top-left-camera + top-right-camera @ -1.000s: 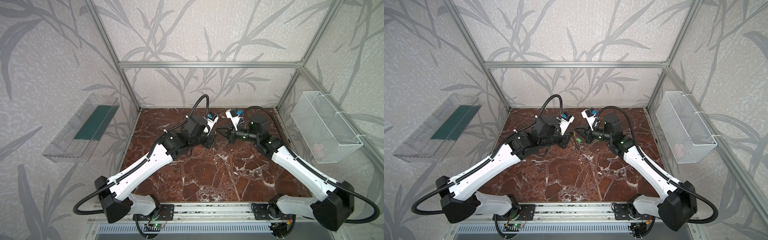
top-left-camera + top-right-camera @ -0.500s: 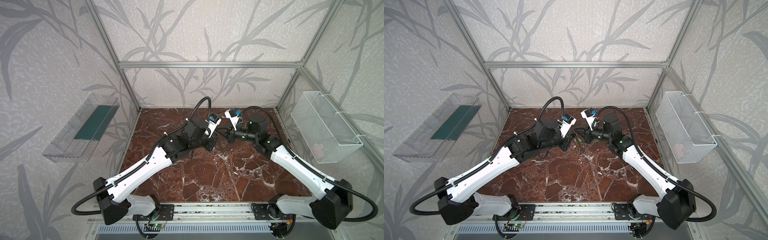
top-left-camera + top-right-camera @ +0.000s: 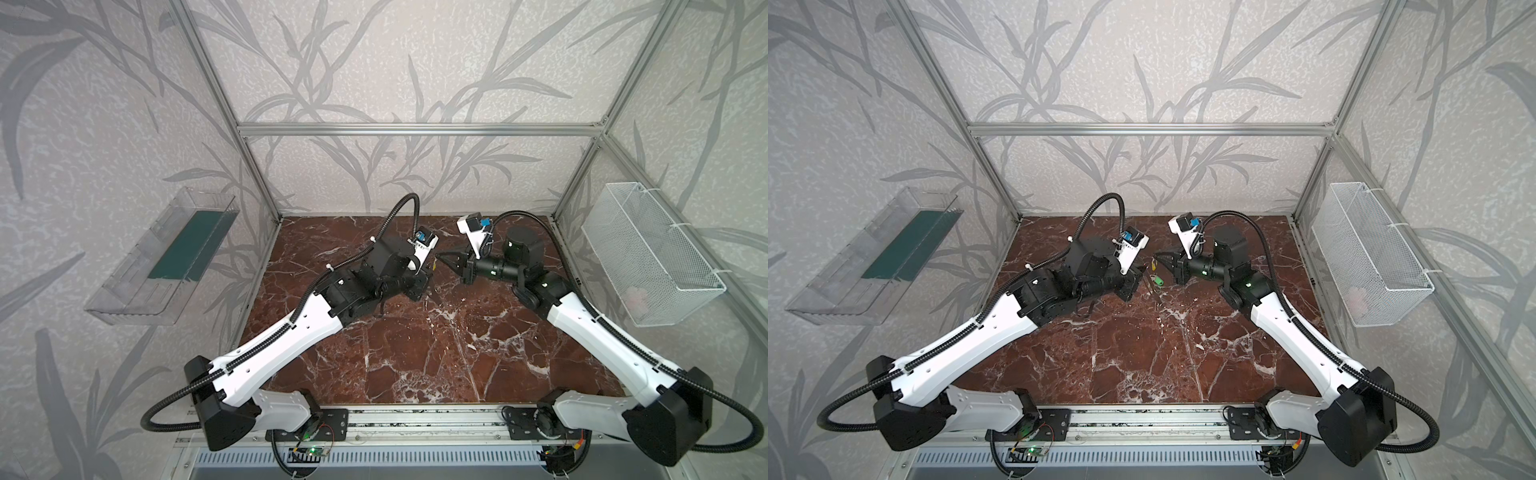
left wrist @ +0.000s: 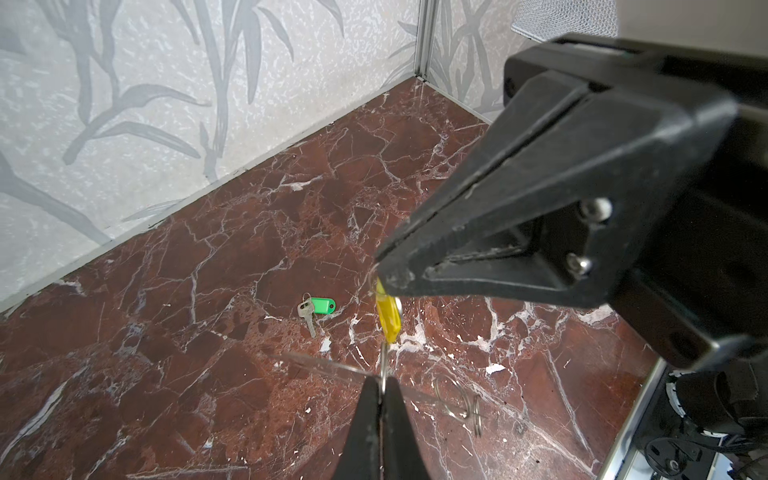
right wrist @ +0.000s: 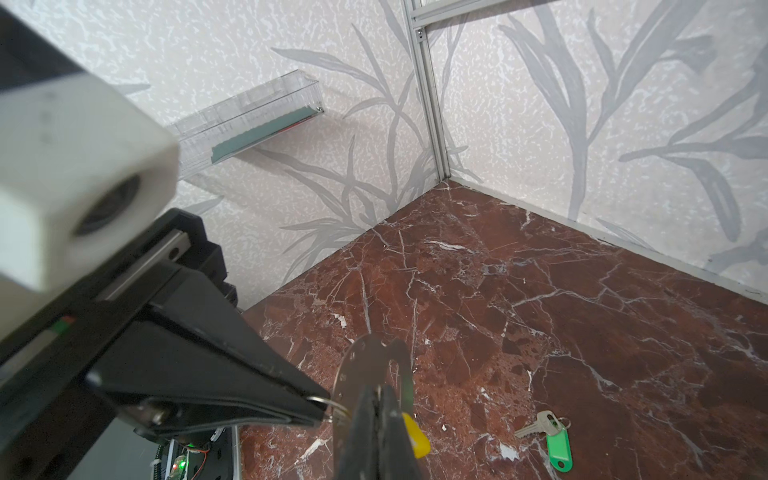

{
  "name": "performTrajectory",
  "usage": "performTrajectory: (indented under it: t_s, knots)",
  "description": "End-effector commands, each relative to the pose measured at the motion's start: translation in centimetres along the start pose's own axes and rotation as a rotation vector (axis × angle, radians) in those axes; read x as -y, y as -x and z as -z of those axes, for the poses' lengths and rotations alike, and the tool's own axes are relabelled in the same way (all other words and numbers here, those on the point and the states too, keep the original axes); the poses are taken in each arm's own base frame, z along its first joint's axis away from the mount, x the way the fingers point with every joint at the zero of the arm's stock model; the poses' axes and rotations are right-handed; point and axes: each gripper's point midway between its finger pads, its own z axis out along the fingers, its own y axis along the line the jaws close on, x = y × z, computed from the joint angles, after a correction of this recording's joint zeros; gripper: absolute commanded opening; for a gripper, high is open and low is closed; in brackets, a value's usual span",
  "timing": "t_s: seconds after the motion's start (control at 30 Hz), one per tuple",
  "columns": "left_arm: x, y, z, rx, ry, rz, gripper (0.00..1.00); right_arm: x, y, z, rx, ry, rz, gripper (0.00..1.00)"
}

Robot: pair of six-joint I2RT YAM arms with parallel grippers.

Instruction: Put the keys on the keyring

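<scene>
The left gripper had its fingers pressed together on the keyring (image 5: 357, 365), holding the grey plate clear of the marble floor (image 5: 582, 311); the right gripper, its fingers likewise closed, pinched the small split ring (image 5: 338, 409) of the yellow-tagged key (image 5: 415, 434) right against the plate's edge; whether that ring had entered a hole could not be told; the green-tagged key (image 5: 555, 436) lay flat on the floor, apart from both grippers.
</scene>
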Motion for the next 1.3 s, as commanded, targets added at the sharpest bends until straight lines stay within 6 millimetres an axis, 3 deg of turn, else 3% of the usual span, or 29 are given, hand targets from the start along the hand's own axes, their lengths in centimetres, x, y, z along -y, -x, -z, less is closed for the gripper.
performTrajectory:
  t_s: [0.0, 0.33, 1.27]
  knots:
    - [-0.6, 1.0, 0.9, 0.025, 0.036, -0.007, 0.00, -1.3, 0.1, 0.6, 0.008, 0.055, 0.011, 0.00]
    - [-0.3, 1.4, 0.7, 0.039, 0.020, 0.001, 0.00, -2.2, -0.6, 0.4, -0.016, 0.125, 0.003, 0.00]
    - [0.8, 1.5, 0.8, 0.047, -0.047, -0.002, 0.00, -1.9, -0.5, -0.3, -0.019, 0.132, -0.008, 0.00]
